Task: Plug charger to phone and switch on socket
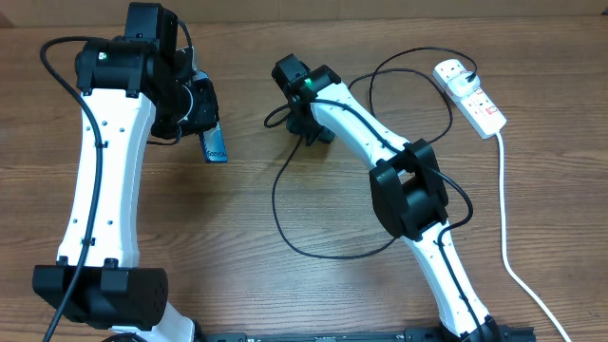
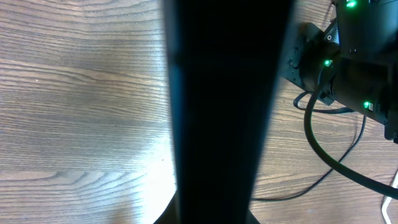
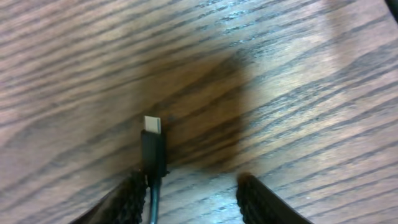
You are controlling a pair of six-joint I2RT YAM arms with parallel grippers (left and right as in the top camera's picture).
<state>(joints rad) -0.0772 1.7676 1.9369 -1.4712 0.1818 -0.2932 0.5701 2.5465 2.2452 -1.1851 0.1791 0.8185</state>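
The left hand (image 1: 204, 119) is closed on the phone (image 1: 216, 144). It holds the phone up off the desk (image 1: 237, 256) and tilted, at about 10 o'clock from the middle of the view from above. In the left wrist view a wide dark slab fills the middle. It is most likely the phone seen from close up, but the view is too dark to be sure. The right hand (image 3: 189, 180) is near the middle of the desk, at about 3 o'clock from the phone and apart from it. This hand is open and holds nothing. The small tip (image 3: 152, 134) of the charger (image 1: 276, 199) lies flat on the wood and points to 12 o'clock in the right wrist view. The wire runs back between the two fingers (image 3: 127, 199), right beside the one at 9 o'clock and well away from the other. The black wire loops wide over the desk under the right arm. Its plug (image 1: 454, 70) sits in the socket (image 1: 480, 104), which lies at about 2 o'clock. The thick white cord (image 1: 503, 218) runs from the socket down toward 5 o'clock.
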